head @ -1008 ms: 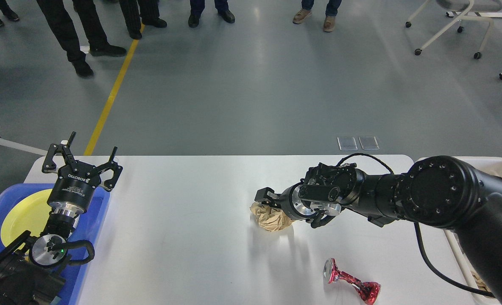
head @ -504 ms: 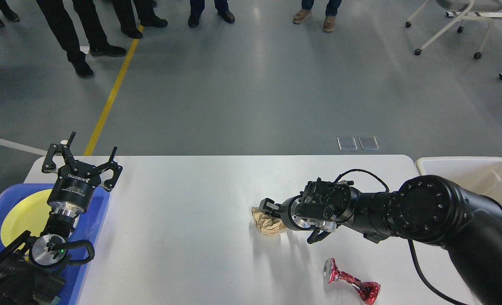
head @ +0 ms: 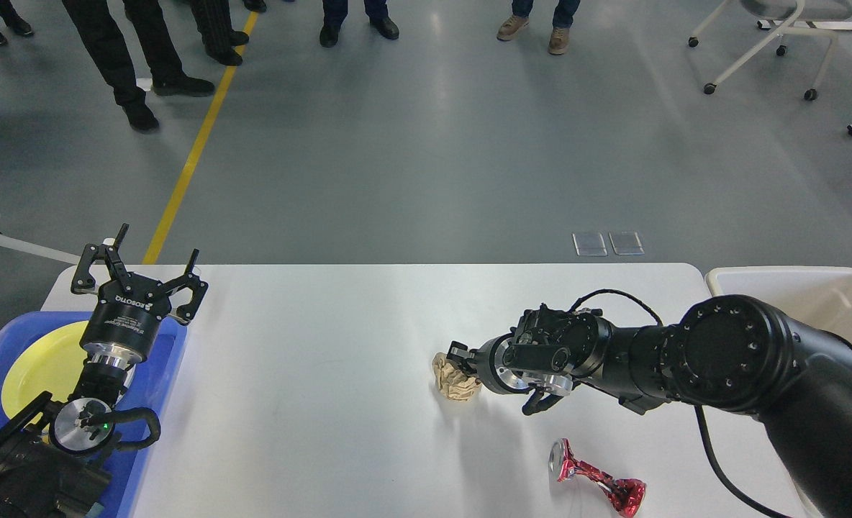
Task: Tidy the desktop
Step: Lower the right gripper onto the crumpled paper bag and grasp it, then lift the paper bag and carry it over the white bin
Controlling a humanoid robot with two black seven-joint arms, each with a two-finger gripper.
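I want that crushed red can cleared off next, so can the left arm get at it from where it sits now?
Probably not easily. The left gripper hangs open over the blue tray at the desktop's far left, while the red can lies near the right front edge. Nothing blocks the way, but the right gripper is much nearer.

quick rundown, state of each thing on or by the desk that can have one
left gripper: jaws spread open, empty, above the blue tray
right gripper: closed on the paper ball
paper ball: brown, crumpled, on the desktop
red can: crushed flat, lying on its side
yellow plate: flat in the tray, nothing seen on it
blue tray: holds the plate
beige bin: open top
desktop: not yet tidy
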